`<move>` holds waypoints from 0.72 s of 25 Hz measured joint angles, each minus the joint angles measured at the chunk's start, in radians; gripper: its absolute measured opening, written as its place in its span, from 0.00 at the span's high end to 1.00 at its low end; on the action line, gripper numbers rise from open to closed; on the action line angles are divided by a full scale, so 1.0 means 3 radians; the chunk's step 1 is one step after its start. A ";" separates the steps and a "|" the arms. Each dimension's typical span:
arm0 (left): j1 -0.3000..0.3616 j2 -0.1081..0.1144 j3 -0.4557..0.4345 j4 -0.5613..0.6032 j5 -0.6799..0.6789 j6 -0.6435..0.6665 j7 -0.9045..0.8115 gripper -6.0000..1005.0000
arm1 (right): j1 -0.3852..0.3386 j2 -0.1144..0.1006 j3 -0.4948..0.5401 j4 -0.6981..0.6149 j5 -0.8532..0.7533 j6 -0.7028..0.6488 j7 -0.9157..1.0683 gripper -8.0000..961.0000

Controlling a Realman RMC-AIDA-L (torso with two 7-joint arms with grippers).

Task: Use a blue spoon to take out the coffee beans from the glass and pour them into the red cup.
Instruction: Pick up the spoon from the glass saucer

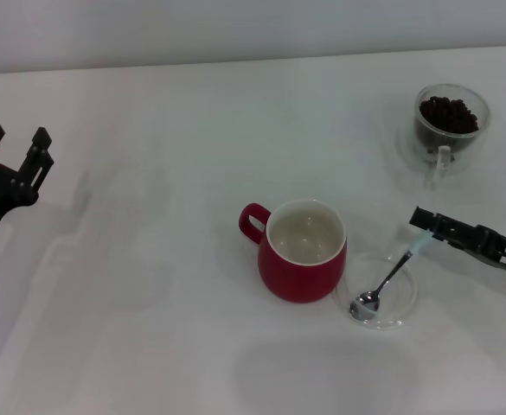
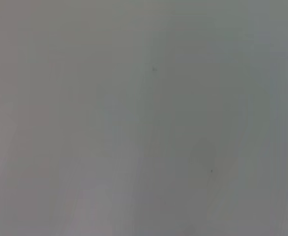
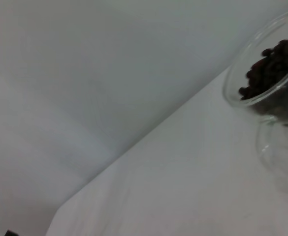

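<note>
The red cup stands mid-table, its white inside showing nothing in it, handle to the left. Just right of it the blue spoon lies slanted, with its metal bowl on a flat clear saucer. The pale blue handle rises to the tip of my right gripper, which covers the handle's end. Back right stands the glass with a heap of coffee beans. The glass and coffee beans also appear close in the right wrist view. My left gripper hangs open at the far left.
The white table runs back to a pale wall. The left wrist view holds only blank wall. Bare table lies between the left arm and the red cup.
</note>
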 joint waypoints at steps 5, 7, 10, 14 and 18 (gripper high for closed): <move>0.0017 -0.0004 0.0005 0.0003 0.0004 -0.0019 0.0000 0.36 | 0.0040 0.0026 -0.0009 0.0003 -0.0047 -0.0006 0.0001 0.16; 0.0018 -0.0004 0.0005 0.0008 0.0004 -0.0026 0.0000 0.36 | 0.0048 0.0033 -0.0013 0.0004 -0.0053 -0.0015 -0.0002 0.16; 0.0025 -0.0004 0.0003 0.0023 0.0004 -0.0054 0.0000 0.36 | 0.0054 0.0039 -0.0018 0.0005 -0.0054 -0.0039 -0.0001 0.17; 0.0027 -0.0004 0.0012 0.0025 0.0004 -0.0055 0.0000 0.36 | 0.0059 0.0041 0.0004 0.0005 -0.0054 -0.0047 -0.0002 0.17; 0.0022 -0.0004 -0.0002 0.0051 0.0004 -0.0056 0.0000 0.36 | 0.0080 0.0043 -0.0005 0.0005 -0.0054 -0.0099 -0.0001 0.25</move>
